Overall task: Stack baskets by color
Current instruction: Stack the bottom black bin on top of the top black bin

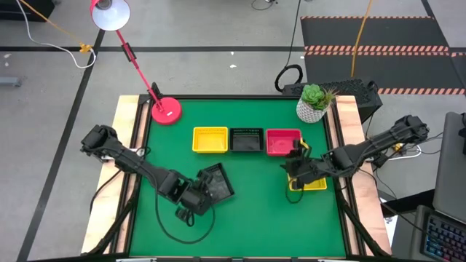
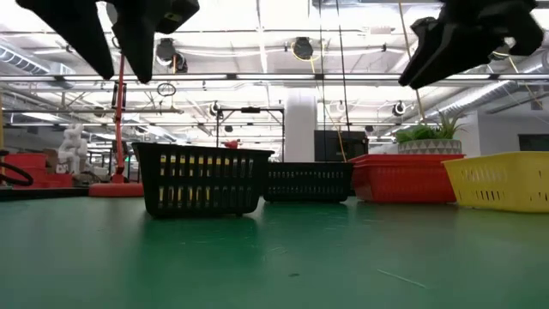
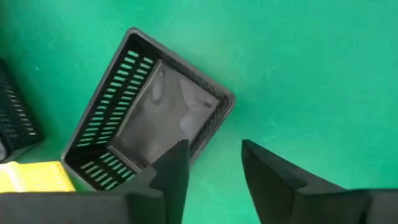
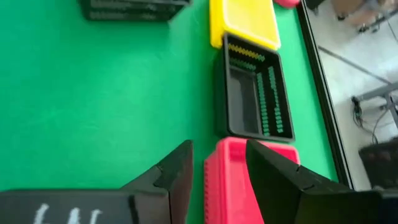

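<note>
Left pincer [image 3: 211, 165], jaws parted and empty, is hovering beside a loose black basket [image 1: 216, 182] on the desk [image 1: 255, 211]; right pincer [image 4: 217, 165], likewise parted, is hanging near the red basket [image 1: 282, 141]. I am judging both between grasps; next, I am regripping the black basket's rim.

Three slotted plastic baskets, yellow [image 1: 210, 139], black [image 1: 247, 139], red [image 1: 283, 141], sit left-to-right in a row; another black basket [image 1: 216, 182] lies nearer, left.
</note>
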